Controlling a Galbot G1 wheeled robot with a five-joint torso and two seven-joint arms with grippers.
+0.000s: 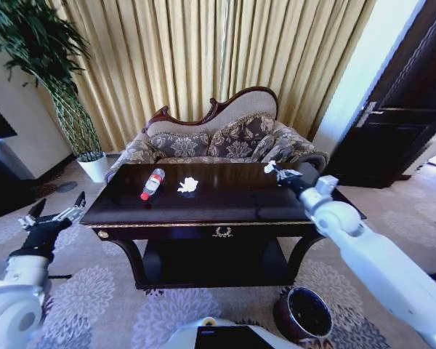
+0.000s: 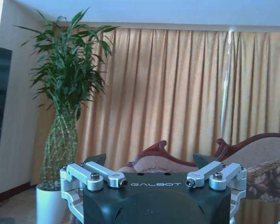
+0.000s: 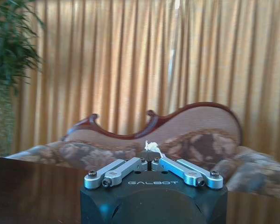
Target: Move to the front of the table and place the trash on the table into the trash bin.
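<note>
your right gripper [image 1: 274,170] pinches a white wad [image 3: 151,147] above the table [image 1: 225,211], at 1 o'clock; your left gripper [image 1: 58,211] hangs wide open, empty.

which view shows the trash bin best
The head view. The trash bin stands on the carpet beside the table's leg, on the robot's right, its dark rim and black inside seen from above. The left wrist view looks at curtains, a plant and a sofa back; the right wrist view looks at curtains and the sofa, not the bin.
</note>
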